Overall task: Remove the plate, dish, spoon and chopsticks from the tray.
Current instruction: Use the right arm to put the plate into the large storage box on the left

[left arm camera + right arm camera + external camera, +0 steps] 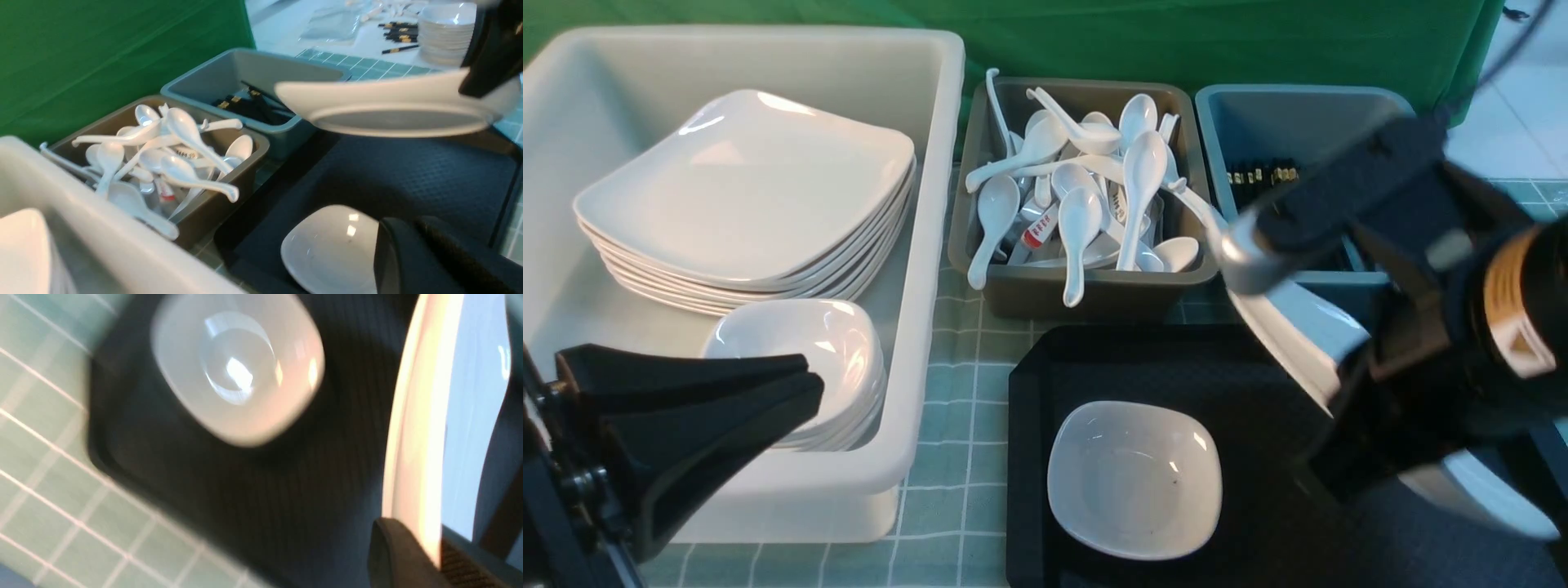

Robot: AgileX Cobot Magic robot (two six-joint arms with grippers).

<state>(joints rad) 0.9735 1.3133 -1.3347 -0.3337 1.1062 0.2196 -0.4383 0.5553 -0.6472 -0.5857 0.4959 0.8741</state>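
While the dish (1135,478) sits on the tray (1127,359), the right gripper (429,547) pinches the plate (1290,327) up above it; the left gripper (805,384) is pressed together.

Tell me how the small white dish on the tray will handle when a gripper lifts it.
The dish looks glossy, so it is probably slippery in a rim pinch. It looks rigid, so likely stiff, and may chip if dropped. Sitting flat on the textured tray, it should slide rather than tip when pushed.
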